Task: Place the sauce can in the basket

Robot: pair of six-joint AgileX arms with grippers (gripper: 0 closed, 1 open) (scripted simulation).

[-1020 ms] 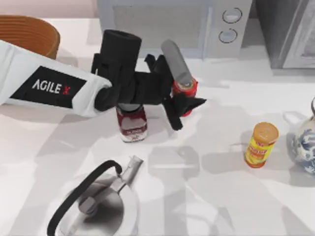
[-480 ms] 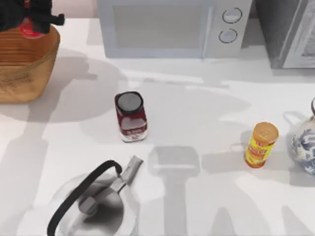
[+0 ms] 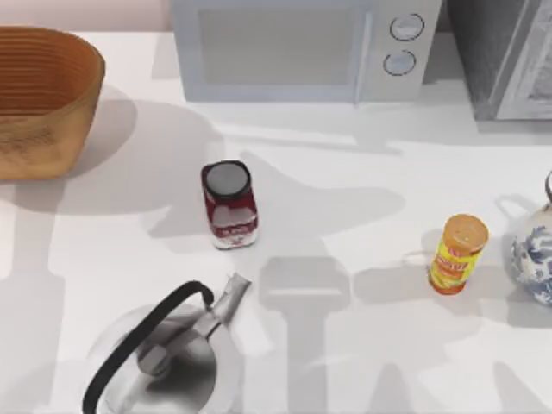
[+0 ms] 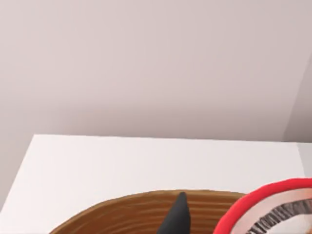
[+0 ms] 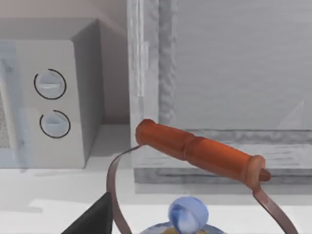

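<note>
Basket: showing woven, ribbed, matt walls; kettle: gleaming polished metal; table: looking smooth, matt white.

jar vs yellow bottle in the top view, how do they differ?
The jar is dark red with a grey, black-rimmed lid; the yellow bottle has an orange cap. The jar stands near the table's middle, the bottle toward the right, beside a blue-and-white pot. Both stand upright, untouched.

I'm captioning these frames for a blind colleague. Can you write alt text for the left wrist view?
The sauce can, its red rim close to the camera, sits beside a dark finger of the left gripper above the woven basket. Beyond lie the white table and a plain wall.
</note>
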